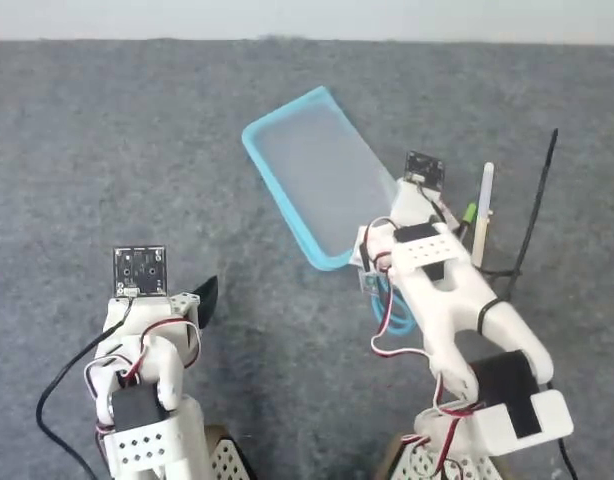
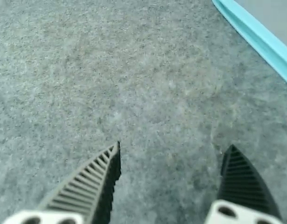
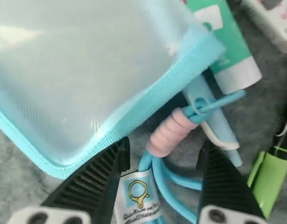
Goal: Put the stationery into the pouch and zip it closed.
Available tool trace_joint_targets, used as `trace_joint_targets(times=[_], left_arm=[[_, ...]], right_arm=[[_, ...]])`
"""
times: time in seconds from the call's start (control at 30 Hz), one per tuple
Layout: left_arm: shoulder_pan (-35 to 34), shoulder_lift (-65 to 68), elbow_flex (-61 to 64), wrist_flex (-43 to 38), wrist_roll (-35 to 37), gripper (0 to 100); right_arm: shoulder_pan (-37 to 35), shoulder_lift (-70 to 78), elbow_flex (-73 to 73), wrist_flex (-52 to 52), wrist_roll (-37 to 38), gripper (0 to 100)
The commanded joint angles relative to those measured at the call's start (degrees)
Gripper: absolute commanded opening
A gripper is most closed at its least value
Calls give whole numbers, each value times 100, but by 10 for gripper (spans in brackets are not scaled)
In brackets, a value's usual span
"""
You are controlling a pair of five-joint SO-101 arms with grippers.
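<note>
Stationery is lying outside the translucent, blue-trimmed zip pouch, which is resting diagonally toward the far edge of the grey felt-covered table. The right gripper is down at the table beside the pouch's nearer corner with its black serrated fingers spread apart, gripping nothing. Between them, a pink ribbed charm is sitting on a light-blue looped cord that is carrying a white tag. A green-and-white tube and a green marker pen are lying just beside that corner, toward the table's right edge, with a white pen alongside. The left gripper is hanging over bare table toward the near edge, well apart from the pouch, its fingers likewise standing open and empty.
</note>
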Motion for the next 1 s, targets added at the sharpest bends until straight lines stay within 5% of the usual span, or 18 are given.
trace_joint_targets(times=[0.0,0.43,0.63,0.97], left_arm=[[53,-79,-40,-114,-79,328],[53,-79,-40,-114,-79,328],[53,-105,-40,-211,-79,328],[-123,-79,-312,-308,-281,326]], right_arm=[[356,-4,-88,-22,62,158],[549,-75,-114,470,211,72],[549,-646,-299,1051,3288,7],[242,-2985,202,1727,4299,7]])
